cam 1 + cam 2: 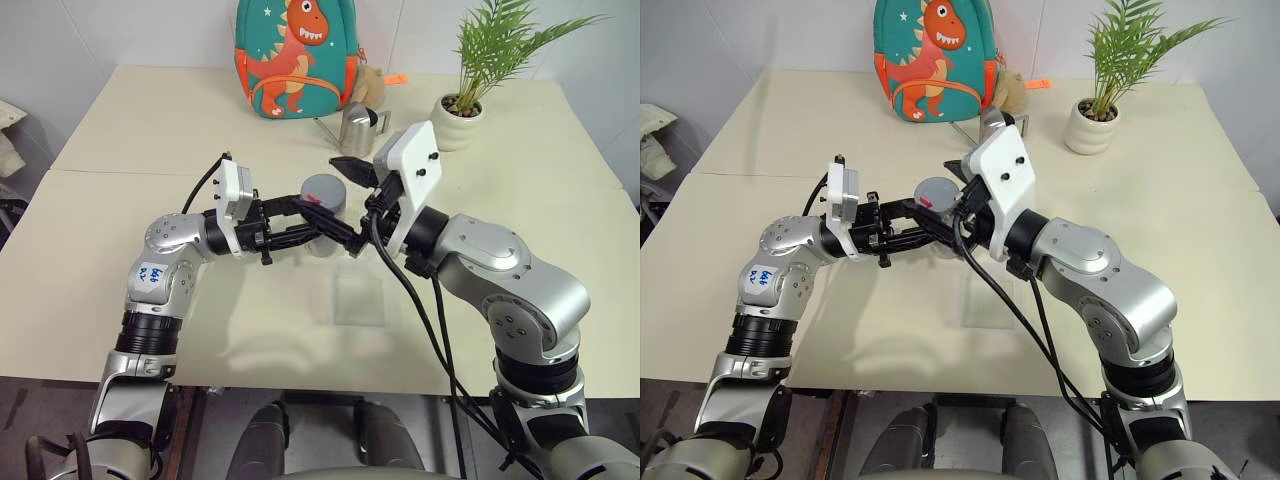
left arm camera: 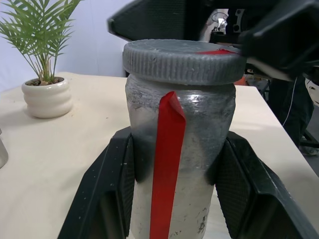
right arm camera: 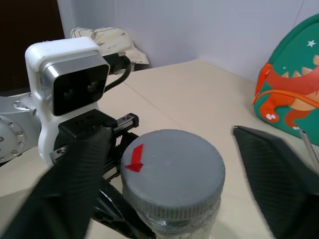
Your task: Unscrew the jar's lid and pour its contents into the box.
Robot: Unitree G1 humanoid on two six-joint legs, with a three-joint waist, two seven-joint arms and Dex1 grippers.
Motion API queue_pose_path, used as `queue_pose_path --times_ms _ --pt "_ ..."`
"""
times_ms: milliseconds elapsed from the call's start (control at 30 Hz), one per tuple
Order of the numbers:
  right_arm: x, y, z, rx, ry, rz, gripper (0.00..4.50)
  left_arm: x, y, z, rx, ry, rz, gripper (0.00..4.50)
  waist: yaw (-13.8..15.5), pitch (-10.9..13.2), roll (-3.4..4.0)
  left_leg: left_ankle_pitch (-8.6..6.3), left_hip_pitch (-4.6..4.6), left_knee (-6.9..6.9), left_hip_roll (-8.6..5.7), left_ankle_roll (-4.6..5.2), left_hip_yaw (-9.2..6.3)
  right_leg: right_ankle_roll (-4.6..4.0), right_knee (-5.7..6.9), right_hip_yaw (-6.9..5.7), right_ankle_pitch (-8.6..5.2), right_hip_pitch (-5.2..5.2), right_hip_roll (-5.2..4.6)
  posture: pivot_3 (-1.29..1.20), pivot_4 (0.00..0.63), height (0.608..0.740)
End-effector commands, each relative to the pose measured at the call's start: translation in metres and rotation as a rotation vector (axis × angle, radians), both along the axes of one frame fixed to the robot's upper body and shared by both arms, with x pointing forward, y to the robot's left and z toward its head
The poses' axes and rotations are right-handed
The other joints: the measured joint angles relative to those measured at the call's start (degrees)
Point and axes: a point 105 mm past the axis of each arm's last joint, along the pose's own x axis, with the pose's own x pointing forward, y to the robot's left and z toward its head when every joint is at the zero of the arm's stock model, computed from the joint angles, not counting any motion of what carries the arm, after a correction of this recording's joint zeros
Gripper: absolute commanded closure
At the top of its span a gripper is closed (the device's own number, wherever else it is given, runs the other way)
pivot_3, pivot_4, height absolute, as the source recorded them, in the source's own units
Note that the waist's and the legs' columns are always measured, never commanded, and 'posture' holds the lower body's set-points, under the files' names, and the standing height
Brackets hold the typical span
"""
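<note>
The jar [image 2: 207,124], whitish with a red strip down its side, hangs upright above the table. My left gripper [image 1: 325,228] is shut on its body, one finger [image 2: 107,194] on each side. The grey lid [image 3: 174,164] with a small red mark sits on the jar. My right gripper [image 3: 169,144] comes in over the lid with its fingers [image 3: 75,184] spread wide on either side of it and a gap visible at the rim. The clear box [image 1: 358,298] lies flat on the table just below the jar. The contents are hidden inside the jar.
A dinosaur backpack [image 1: 297,55] stands at the back of the table. A steel spouted can [image 1: 357,128] stands just in front of it, and a potted plant [image 1: 457,122] stands at the back right. Two tabletops meet at a seam [image 1: 120,172].
</note>
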Motion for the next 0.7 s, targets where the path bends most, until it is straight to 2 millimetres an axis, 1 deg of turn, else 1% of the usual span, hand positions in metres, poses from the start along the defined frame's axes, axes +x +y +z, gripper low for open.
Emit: queue_pose_path --times_ms 33,67,200,333,533,700 --pt "-0.006 0.005 0.001 -0.007 -0.011 0.046 1.92 -0.006 -0.003 0.016 -0.018 -0.074 -0.015 2.65 0.0 0.0 0.0 0.0 0.0 0.0 0.0 0.0 0.0 0.0 0.0 0.0 0.0 0.0 0.0 0.0 0.15 0.74" --pt "-0.007 0.005 0.001 -0.008 -0.012 0.053 1.99 -0.006 -0.003 0.016 -0.019 -0.074 -0.016 2.65 0.0 0.0 0.0 0.0 0.0 0.0 0.0 0.0 0.0 0.0 0.0 0.0 0.0 0.0 0.0 0.0 0.15 0.74" --pt "-0.009 0.006 0.002 -0.017 -0.024 0.086 1.99 -0.007 -0.003 0.019 -0.026 -0.074 -0.019 2.65 0.01 0.0 0.0 0.0 0.0 -0.01 0.0 0.0 0.0 0.0 -0.01 0.0 0.0 0.0 0.0 0.0 0.15 0.74" --pt "-0.016 0.009 0.003 -0.019 -0.038 0.165 1.99 -0.011 -0.003 0.022 -0.033 -0.062 -0.041 2.65 -0.02 0.0 0.0 0.0 -0.01 -0.02 0.0 0.0 0.0 0.0 -0.03 0.0 0.0 0.0 0.0 0.0 0.15 0.74" --pt "-0.039 0.013 0.005 -0.049 -0.042 0.376 1.99 -0.018 0.002 0.021 -0.022 -0.026 -0.101 2.65 -0.05 0.0 0.0 0.0 -0.01 -0.03 0.01 0.01 0.0 0.0 -0.03 0.0 0.0 0.0 0.01 0.0 0.15 0.74" --pt "-0.05 0.011 0.008 -0.08 -0.043 0.521 1.99 -0.022 0.008 0.017 0.014 0.001 -0.16 2.65 -0.17 0.0 0.0 -0.01 0.0 -0.03 0.03 0.01 0.0 -0.01 -0.04 0.0 -0.01 0.0 0.03 0.0 0.15 0.74"
